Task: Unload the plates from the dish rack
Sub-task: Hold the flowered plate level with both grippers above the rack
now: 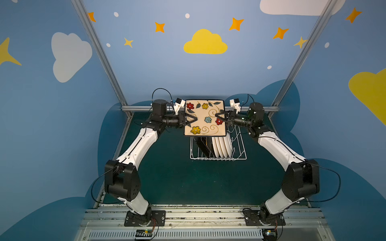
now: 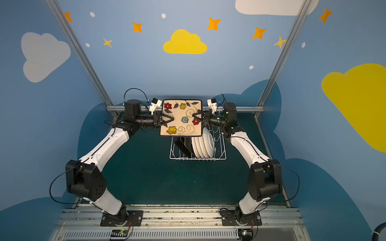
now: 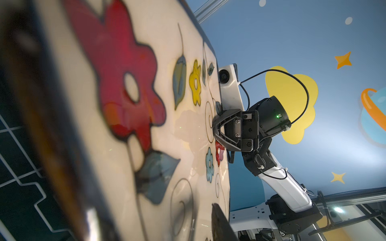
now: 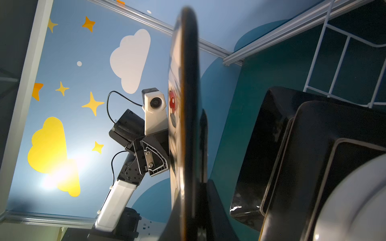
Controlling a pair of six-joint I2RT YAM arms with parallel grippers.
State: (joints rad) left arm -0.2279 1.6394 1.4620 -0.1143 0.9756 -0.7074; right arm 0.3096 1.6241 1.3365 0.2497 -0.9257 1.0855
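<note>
A rounded-square plate with a pale flowered face hangs level above the back of the dish rack. My left gripper is shut on its left edge, one finger lying on the face. On the opposite edge my right gripper is shut, seen edge-on in the right wrist view with a finger against the black back. In the rack stand black-backed square plates and several round white plates.
The rack sits on a dark green table near the back rail. Blue painted walls close in the back and both sides. Both arms arch in from their bases at the front rail.
</note>
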